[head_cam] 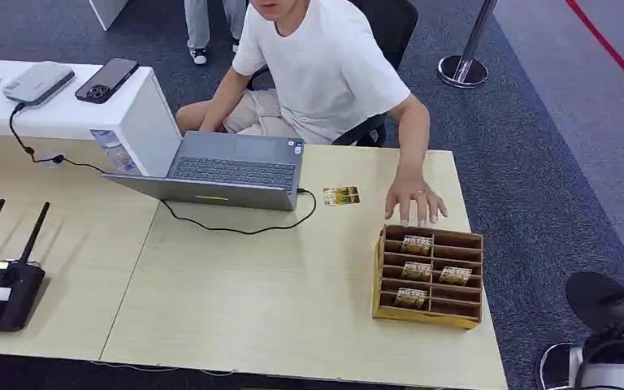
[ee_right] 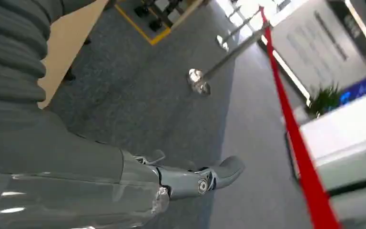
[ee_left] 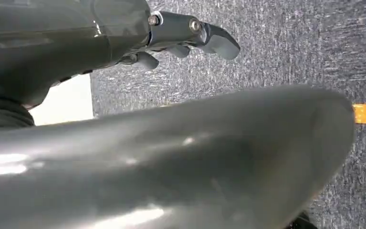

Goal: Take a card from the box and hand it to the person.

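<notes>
The left hand [ee_left: 181,40] is seen hanging over grey carpet, fingers loosely spread, nothing held. On the table [head_cam: 292,309], 1 loose card [head_cam: 340,196] lies beside the laptop [head_cam: 227,171]. The box [head_cam: 429,276] holds 4 small card stacks [head_cam: 416,244]; the person's hand [head_cam: 415,199] rests just behind it. The cards are judged light, thin and slippery, best pinched by an upper edge. The right hand [ee_right: 190,179] hangs empty, fingers apart.

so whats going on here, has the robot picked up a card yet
Not yet. The wooden card box sits on the table with cards in some of its slots, untouched by the robot. A seated person's hand rests on the table just behind the box. The left hand and right hand both hang over carpet, holding nothing. One loose card lies near the laptop.
</notes>
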Controlling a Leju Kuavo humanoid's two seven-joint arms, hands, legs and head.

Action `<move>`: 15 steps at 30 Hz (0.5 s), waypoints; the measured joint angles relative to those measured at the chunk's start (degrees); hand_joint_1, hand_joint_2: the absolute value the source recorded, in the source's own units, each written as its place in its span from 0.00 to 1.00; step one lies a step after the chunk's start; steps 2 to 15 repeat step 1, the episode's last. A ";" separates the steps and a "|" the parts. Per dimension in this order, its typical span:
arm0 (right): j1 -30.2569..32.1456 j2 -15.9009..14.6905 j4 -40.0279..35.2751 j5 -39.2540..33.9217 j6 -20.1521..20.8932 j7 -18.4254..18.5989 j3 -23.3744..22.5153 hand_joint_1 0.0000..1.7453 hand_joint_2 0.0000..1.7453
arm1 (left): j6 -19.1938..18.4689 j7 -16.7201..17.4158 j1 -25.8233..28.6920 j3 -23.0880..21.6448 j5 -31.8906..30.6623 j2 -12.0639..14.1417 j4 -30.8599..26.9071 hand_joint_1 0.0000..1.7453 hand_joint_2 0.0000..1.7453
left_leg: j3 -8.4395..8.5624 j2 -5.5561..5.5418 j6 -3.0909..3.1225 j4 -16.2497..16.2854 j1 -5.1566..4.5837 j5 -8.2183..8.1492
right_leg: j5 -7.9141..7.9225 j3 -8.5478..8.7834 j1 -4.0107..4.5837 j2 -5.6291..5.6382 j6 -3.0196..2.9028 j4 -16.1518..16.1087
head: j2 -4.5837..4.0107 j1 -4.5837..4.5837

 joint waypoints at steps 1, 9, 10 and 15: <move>0.61 -0.42 1.85 -0.37 0.71 0.15 -1.10 0.00 1.00 | 0.00 -0.22 0.12 0.18 0.15 0.02 0.00 0.00 0.00 | 0.00 0.00 0.01 0.00 0.00 -0.01 | 0.00 0.00 0.01 0.00 0.00 0.00 | 0.00 0.00; 0.61 -0.42 1.85 -0.37 0.71 0.15 -1.10 0.00 1.00 | 0.00 -0.22 0.12 0.18 0.15 0.02 0.00 0.00 0.00 | 0.00 0.00 0.01 0.00 0.00 -0.01 | 0.00 0.00 0.01 0.00 0.00 0.00 | 0.00 0.00; 0.61 -0.42 1.85 -0.37 0.71 0.15 -1.10 0.00 1.00 | 0.00 -0.22 0.12 0.18 0.15 0.02 0.00 0.00 0.00 | 0.00 0.00 0.01 0.00 0.00 -0.01 | 0.00 0.00 0.01 0.00 0.00 0.00 | 0.00 0.00; 0.61 -0.42 1.85 -0.37 0.71 0.15 -1.10 0.00 1.00 | 0.00 -0.22 0.12 0.18 0.15 0.02 0.00 0.00 0.00 | 0.00 0.00 0.01 0.00 0.00 -0.01 | 0.00 0.00 0.01 0.00 0.00 0.00 | 0.00 0.00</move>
